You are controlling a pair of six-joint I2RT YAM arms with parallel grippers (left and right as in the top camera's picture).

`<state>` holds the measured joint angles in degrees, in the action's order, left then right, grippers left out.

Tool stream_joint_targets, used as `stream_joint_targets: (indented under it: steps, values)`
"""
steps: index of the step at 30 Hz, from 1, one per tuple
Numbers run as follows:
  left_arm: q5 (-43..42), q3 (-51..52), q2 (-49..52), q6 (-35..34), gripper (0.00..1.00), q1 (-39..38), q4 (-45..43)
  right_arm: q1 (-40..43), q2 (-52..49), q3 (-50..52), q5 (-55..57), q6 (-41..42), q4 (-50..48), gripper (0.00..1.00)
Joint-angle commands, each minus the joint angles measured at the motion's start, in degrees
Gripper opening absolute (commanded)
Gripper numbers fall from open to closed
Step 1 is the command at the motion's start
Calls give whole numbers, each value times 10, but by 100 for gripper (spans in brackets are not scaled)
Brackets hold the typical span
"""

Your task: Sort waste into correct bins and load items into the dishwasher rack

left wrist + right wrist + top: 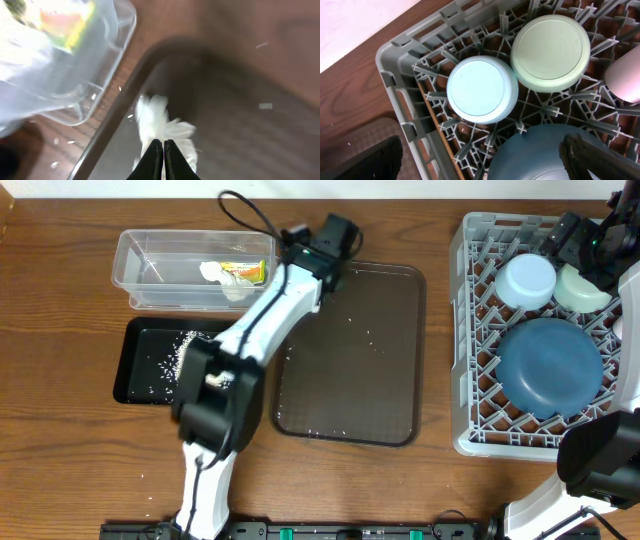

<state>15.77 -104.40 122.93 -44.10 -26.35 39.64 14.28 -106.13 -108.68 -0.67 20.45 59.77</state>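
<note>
My left gripper is shut on a crumpled white tissue over the far left corner of the brown tray, next to the clear tub. In the overhead view this gripper is at the tray's top left corner. The tub holds the yellow-green wrapper and a white crumpled piece. Rice lies in the black tray. The grey rack holds the large blue bowl, a pale blue bowl and a mint bowl, all upside down. My right gripper is open and empty above them. The wooden stick is out of view.
The brown serving tray lies between the bins and the rack, with a few rice grains on it. Stray grains lie on the wooden table near the black tray. A pale rounded thing, perhaps the white cup, shows at the rack's right edge.
</note>
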Motion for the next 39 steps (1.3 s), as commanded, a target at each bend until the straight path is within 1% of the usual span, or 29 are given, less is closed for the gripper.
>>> stream_joint_targets:
  steps: [1, 4, 8, 11, 17, 23, 28, 29, 31, 32, 33, 35, 37, 39]
  values:
    - [0, -1, -76, 10, 6, 1, 1, -1, 3, -10, -2, 7, 0, 99]
    - [35, -1, -118, 10, 6, 2, 0, 0, 3, -10, -2, 7, 0, 99]
    - [144, -1, -148, 10, 6, 4, 2, -1, 3, -10, -2, 7, 0, 99]
    - [195, -1, -150, 10, 6, 17, 2, 0, 3, -10, -2, 7, 0, 99]
    - [196, 0, -150, -2, 6, 68, 3, 0, 3, -10, -2, 7, 0, 99]
    - [192, 0, -140, -56, 6, 132, 1, 0, 3, -10, -2, 7, 0, 99]
    - [191, 0, -117, -77, 6, 175, -7, -1, 3, -10, -2, 7, 0, 99]
    - [189, 0, -113, -77, 8, 181, -9, -1, 3, -10, -2, 7, 0, 99]
    - [179, 0, -107, -77, 17, 190, -10, -1, 3, -10, -2, 7, 0, 99]
    - [170, 0, -105, -77, 33, 194, -10, -1, 3, -10, -2, 7, 0, 99]
    - [162, 0, -104, -77, 45, 197, -10, -1, 3, -10, -2, 7, 0, 99]
    - [157, 0, -104, -77, 59, 199, -12, 0, 3, -10, -2, 7, 0, 99]
    - [157, -1, -104, -76, 65, 198, -14, 0, 3, -10, -2, 7, 0, 99]
    - [156, -1, -105, -76, 66, 198, -6, 0, 3, -10, -2, 7, 0, 99]
